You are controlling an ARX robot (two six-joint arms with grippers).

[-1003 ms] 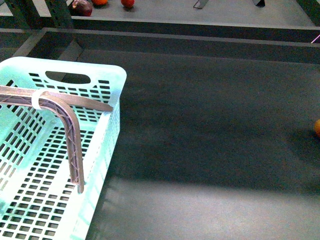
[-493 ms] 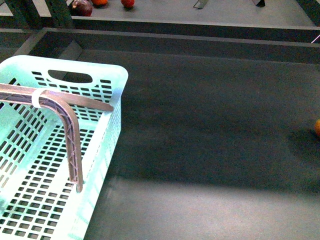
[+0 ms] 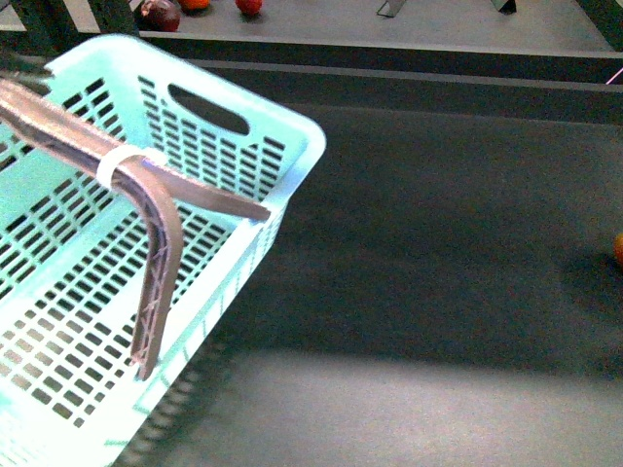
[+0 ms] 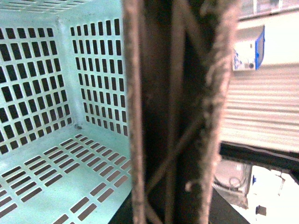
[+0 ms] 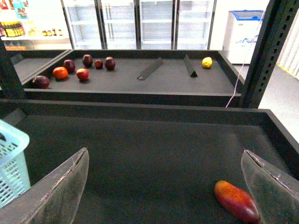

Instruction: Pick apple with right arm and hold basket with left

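Observation:
The mint-green slotted basket (image 3: 88, 321) fills the left of the front view, tilted with its far handle end raised. My left gripper (image 3: 195, 277) is shut on the basket's brown handle. The left wrist view shows that handle (image 4: 177, 121) up close, with the basket's inside beyond it. The apple (image 5: 236, 200), red with an orange blush and stretched near the picture's edge, lies on the dark tray floor. My right gripper (image 5: 164, 163) hangs open above the floor, its right finger (image 5: 271, 186) close beside the apple. In the front view the apple (image 3: 619, 249) only peeks in at the right edge.
The dark tray has a raised back wall (image 5: 140, 109). Behind it, a second tray (image 5: 163, 84) holds several dark and red fruits (image 5: 82, 73), an orange one (image 5: 60, 72), a yellow one (image 5: 207, 61) and two metal dividers (image 5: 149, 69). A dark shelf post (image 5: 264, 51) stands at the right.
The basket has risen and tilted, its far end swinging up and to the right in the front view. The left gripper moved with it.

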